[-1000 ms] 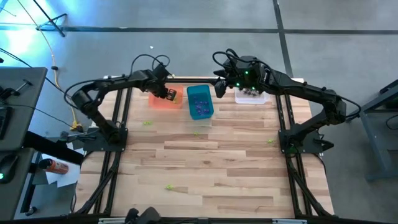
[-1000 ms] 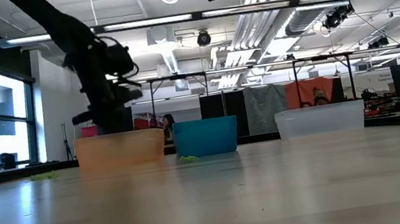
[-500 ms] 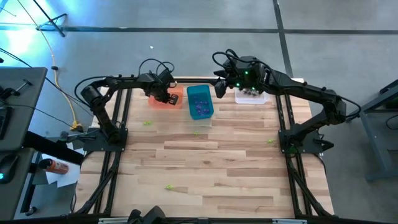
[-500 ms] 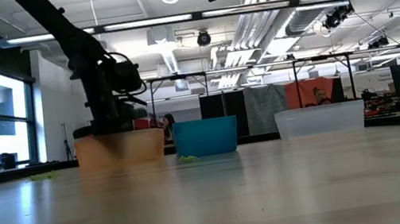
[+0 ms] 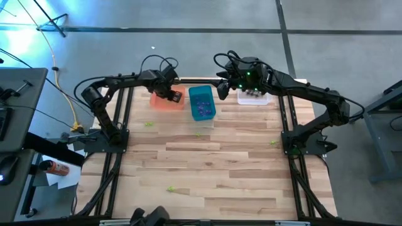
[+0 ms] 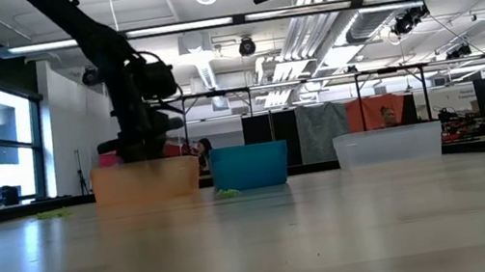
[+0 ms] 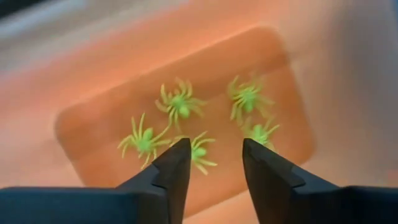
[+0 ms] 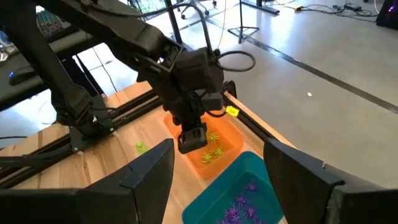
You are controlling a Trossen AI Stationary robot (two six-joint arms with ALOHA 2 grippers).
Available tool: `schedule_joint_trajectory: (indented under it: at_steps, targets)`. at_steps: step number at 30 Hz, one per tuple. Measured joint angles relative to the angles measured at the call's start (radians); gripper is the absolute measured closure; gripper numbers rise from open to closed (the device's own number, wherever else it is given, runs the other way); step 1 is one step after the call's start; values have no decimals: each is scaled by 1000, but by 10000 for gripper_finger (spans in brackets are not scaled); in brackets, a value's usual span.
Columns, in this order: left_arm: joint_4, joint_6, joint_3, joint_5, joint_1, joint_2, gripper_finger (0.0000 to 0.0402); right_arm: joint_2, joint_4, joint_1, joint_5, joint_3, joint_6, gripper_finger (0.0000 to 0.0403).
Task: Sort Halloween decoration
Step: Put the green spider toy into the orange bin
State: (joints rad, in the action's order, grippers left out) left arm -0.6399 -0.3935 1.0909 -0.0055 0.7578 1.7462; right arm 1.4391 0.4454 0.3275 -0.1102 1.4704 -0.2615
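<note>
Several yellow-green spider trinkets [image 7: 179, 104] of the Halloween decoration lie on the floor of the orange bin [image 5: 161, 101]. My left gripper [image 7: 216, 146] hangs open right above them, fingers pointing down, holding nothing; it also shows over the bin in the high view [image 5: 171, 95]. Purple spiders [image 8: 239, 205] lie in the teal bin [image 5: 201, 103]. My right gripper [image 5: 222, 88] waits open in the air between the teal bin and the clear bin [image 5: 254, 96], which holds dark trinkets. Loose yellow-green spiders [image 5: 149, 123] rest on the table.
The three bins stand in a row along the table's far edge. More stray spiders lie on the wood at the near left [image 5: 171, 188], the right side [image 5: 272, 143] and in front of the teal bin [image 5: 199, 133]. The middle of the table is bare wood.
My left arm has shifted its pose above the orange bin: its forearm has swung a little toward the far edge, and the gripper has stayed over the bin. My right arm has kept still.
</note>
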Motion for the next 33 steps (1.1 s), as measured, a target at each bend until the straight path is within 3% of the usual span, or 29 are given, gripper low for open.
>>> schedule_joint_trajectory:
  at_steps: [10, 15, 21, 28, 33]
  targets:
    - [-208, 164, 163, 1, 0, -20, 232, 0, 0, 0, 0, 0, 0, 159]
    - [-199, 228, 157, 24, -40, -171, 232, 0, 0, 0, 0, 0, 0, 159]
    - [78, 216, 18, 51, -135, -482, 232, 0, 0, 0, 2, 0, 0, 159]
    - [488, 178, -208, 361, -229, -792, 232, 0, 1, 0, 134, 0, 55, 159]
    - [592, 135, -280, 343, -261, -911, 232, 0, 2, -1, 226, 0, 61, 159]
